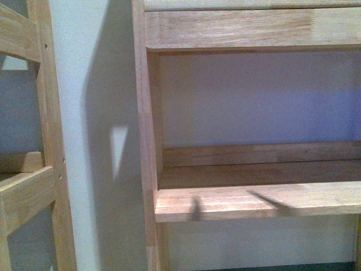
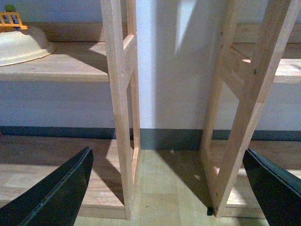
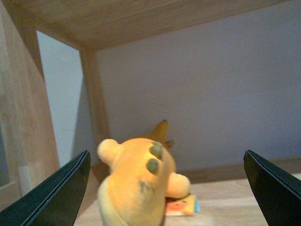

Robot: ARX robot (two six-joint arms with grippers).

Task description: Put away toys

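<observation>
Right gripper [image 3: 164, 188]: jaws spread wide, both dark fingers at the frame edges, nothing pinched between them. The plush toy [image 3: 141, 183] sits between and just ahead of the jaws, on a wooden shelf board [image 3: 244, 197] inside the shelving unit, with the board above [image 3: 141, 19] as a low ceiling. We can't tell whether the fingers touch the fabric; they look apart from it.

Left gripper [image 2: 167, 188]: also wide open and empty. It looks at two shelf uprights [image 2: 120, 108] and the floor between them. A cream bowl [image 2: 21, 44] with a small orange fence toy [image 2: 11, 19] on it sits on a side shelf. No plush in that view.

Front view shows only shelf frames [image 1: 148, 130] and an empty-looking board [image 1: 254, 200]; neither arm nor the plush is visible.

Key relation: the plush stands roughly upright, long axis vertical, centred in the right jaw gap, a pointed ear [image 3: 160, 129] showing past it toward the back wall. A paper tag [image 3: 181, 205] lies at its base. Right arm is clearly the nearer one; left is well away.

Our read: the toy looks already placed on the shelf, so the next move is probably a straight retract, keeping the fingers clear of the plush so it doesn't topple.
</observation>
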